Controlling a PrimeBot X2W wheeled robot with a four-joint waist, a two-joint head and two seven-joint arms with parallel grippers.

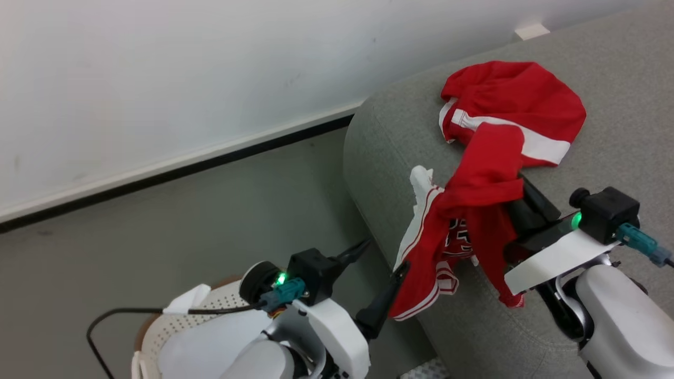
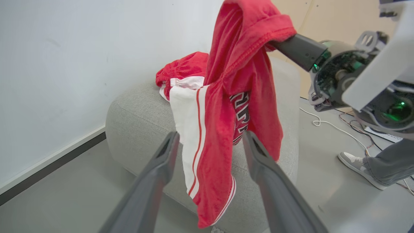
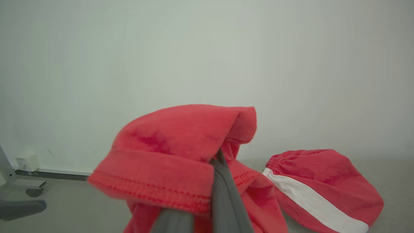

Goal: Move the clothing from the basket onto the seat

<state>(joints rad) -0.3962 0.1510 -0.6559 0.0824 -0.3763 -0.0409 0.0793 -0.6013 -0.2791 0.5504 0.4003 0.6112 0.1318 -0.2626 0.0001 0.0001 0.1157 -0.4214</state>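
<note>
Over the near left corner of the seat, I am holding the jersey clamped in the right gripper, raised so its hem can clear the edge, while the left gripper is hanging wide and empty by the basket.

Counts: 2 red garments, 1 perforated laundry basket, 1 grey seat, 2 claws (left claw, right claw), 1 person's shoe, 1 trouser leg.
</note>
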